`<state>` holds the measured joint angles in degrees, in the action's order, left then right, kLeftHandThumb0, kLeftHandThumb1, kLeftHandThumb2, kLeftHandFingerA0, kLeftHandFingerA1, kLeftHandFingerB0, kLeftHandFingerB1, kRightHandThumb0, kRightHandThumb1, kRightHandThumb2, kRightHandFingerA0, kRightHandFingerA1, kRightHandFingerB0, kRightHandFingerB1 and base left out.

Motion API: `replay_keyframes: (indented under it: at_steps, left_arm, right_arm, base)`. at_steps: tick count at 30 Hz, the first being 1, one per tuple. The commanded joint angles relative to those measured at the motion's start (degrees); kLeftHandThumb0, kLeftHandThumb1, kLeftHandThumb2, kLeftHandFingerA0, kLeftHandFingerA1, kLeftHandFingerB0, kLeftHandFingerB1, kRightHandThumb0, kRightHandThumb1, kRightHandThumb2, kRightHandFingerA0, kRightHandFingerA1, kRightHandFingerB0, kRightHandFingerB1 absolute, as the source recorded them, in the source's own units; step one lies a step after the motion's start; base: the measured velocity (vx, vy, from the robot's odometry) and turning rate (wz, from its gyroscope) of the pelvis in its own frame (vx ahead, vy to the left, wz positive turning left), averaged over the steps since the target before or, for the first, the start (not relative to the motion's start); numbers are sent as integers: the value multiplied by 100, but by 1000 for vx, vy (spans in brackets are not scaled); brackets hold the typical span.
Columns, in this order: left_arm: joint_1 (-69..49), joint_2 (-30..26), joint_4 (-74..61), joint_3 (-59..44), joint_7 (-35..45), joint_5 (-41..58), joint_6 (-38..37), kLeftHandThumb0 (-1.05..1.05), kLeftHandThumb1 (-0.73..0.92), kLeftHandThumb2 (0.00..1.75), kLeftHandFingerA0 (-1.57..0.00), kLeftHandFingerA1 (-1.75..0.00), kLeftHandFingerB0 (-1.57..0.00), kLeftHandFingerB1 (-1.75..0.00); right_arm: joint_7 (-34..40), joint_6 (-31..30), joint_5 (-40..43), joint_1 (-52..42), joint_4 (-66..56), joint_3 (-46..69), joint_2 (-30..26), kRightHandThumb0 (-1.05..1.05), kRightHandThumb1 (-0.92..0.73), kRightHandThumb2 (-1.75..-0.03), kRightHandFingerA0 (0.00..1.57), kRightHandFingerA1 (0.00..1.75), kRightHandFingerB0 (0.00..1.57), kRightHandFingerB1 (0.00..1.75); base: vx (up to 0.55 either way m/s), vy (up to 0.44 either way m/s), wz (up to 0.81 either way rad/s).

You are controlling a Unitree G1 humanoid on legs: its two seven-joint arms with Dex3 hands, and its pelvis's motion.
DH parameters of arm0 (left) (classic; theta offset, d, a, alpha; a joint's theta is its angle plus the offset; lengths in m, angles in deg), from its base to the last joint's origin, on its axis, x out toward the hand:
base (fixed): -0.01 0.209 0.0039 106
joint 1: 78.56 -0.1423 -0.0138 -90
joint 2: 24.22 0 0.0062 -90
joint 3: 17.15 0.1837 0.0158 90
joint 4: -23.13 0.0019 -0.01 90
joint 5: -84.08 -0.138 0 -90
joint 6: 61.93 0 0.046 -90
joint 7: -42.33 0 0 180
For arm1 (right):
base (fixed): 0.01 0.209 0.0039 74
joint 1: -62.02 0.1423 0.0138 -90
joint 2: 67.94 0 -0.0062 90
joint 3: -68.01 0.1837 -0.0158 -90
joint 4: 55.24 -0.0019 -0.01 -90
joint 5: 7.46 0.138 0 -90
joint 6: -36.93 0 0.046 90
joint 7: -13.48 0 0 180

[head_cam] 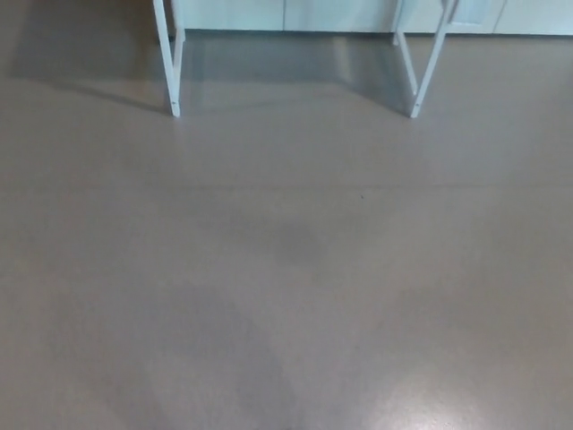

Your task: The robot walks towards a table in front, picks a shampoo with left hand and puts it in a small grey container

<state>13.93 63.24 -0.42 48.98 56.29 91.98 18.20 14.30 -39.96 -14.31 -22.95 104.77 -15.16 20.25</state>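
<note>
Bare, lab-like indoor room: smooth grey floor (286,269), white table legs (174,97), pale wall base (340,13).

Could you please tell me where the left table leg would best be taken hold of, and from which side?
Probably the thin front bar, just above its foot, from the near side: the left table leg is a slim, slightly leaning white bar, with only floor before it and a second bar close behind. No hand shows.
</note>
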Motion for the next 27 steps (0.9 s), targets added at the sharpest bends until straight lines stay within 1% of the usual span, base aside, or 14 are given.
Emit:
replay_keyframes:
  at_steps: [1, 4, 7, 13, 18, 19, 21, 27]
  left_arm:
    - [-4, -88, 21, 64, 1, 56, -100, -37, 47, 67, -48, -46, -39, -41]
    - [24, -112, 45, 113, -33, 25, -75, -38, 47, 67, -50, -47, -39, -42]
    - [47, -131, 57, 146, -43, 21, -51, -38, 48, 68, -51, -48, -39, -42]
    - [38, -164, 53, 238, -48, -6, -131, -39, 47, 69, -50, -48, -39, -42]
    - [16, -167, 54, 256, -61, 16, -125, -39, 49, 68, -49, -47, -40, -42]
    - [25, -163, 63, 253, -84, 24, -112, -39, 49, 68, -49, -47, -40, -42]
    - [-19, -169, 67, 278, -78, 14, -115, -39, 49, 69, -49, -47, -39, -42]
    - [-88, -175, 86, 320, -34, 7, -155, -39, 49, 69, -49, -47, -39, -42]
  right_arm:
    - [29, 100, 81, -50, 55, 23, -27, -25, -62, -58, 67, 43, 49, 37]
    - [21, 103, 95, -56, 50, 27, -23, -26, -61, -58, 68, 43, 50, 38]
    - [35, 103, 79, -46, 63, 5, -23, -26, -61, -58, 66, 42, 50, 38]
    - [54, 80, 22, -5, 108, -78, -28, -26, -62, -58, 66, 42, 49, 37]
    - [45, 130, 72, -45, 83, -80, -7, -25, -62, -58, 66, 42, 51, 38]
    - [49, 130, 74, -46, 81, -79, -5, -25, -62, -58, 66, 42, 51, 38]
    - [36, 174, 77, -106, 107, -86, -11, -26, -62, -58, 66, 42, 51, 38]
    - [64, 171, 30, -196, 75, -175, -25, -27, -62, -58, 67, 43, 50, 38]
  base:
    - [313, -61, 19]
    - [361, -90, 45]
    - [392, -186, 42]
    - [332, -52, -5]
    - [419, 139, -24]
    - [564, 221, 44]
    - [557, 204, -57]
    - [422, 142, 3]
